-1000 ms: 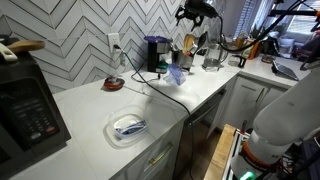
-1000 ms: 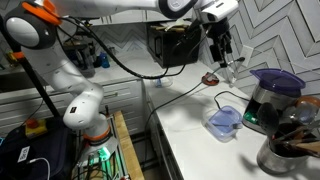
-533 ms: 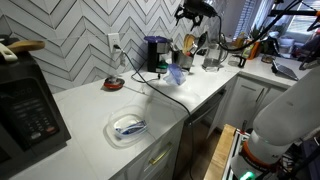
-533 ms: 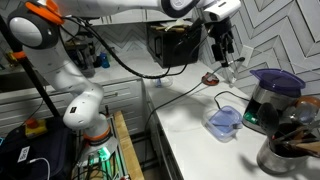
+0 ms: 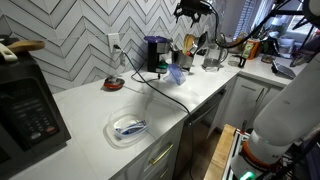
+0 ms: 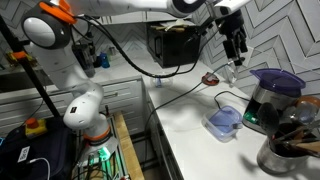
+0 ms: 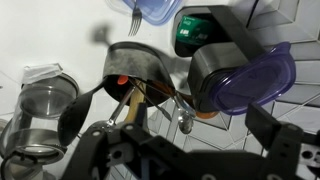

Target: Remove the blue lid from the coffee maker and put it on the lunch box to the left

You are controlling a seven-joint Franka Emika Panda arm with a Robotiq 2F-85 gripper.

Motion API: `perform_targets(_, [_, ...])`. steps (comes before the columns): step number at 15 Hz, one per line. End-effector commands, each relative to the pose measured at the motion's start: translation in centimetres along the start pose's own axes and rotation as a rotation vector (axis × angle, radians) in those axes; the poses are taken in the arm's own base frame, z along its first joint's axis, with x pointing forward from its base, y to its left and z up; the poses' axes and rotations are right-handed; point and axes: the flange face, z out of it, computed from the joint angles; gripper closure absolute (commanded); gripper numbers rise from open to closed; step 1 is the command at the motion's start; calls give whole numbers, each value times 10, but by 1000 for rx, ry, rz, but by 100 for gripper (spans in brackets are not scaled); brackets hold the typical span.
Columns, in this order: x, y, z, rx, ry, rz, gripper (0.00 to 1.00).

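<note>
One coffee maker (image 6: 268,108); one blue lid (image 6: 277,77); one lunch box (image 5: 128,128); one red dish (image 5: 113,85); one blue rectangular food container; one black keypad appliance (image 5: 28,105); one wall outlet (image 5: 114,43); one glass jar (image 5: 212,56); one utensil pot (image 5: 189,47), utensils inside too crowded to count; one robot arm (image 6: 45,30); one gripper (image 6: 236,55).
</note>
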Motion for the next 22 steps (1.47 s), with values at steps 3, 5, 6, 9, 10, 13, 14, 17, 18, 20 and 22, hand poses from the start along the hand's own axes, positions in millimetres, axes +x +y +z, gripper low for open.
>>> perform_targets(3, [50, -42, 47, -88, -40, -103, 0])
perform_targets(5, [67, -54, 63, -40, -55, -174, 0])
perform_targets(6, [76, -56, 70, -5, -76, -197, 0])
perform_targets(9, [93, -53, 99, 23, -142, -224, 0])
perform_targets(10, [95, -49, 109, 33, -179, -208, 0])
perform_targets(13, [90, -46, 113, 10, -182, -181, 0])
perform_targets(14, [93, -44, 119, 4, -195, -173, 0])
perform_targets(17, [96, -45, 125, 0, -200, -170, 0])
perform_targets(18, [94, -48, 126, -2, -196, -159, 0])
perform_targets(20, [89, -51, 138, -17, -218, -104, 0])
perform_targets(22, [85, -56, 148, -17, -230, -61, 0])
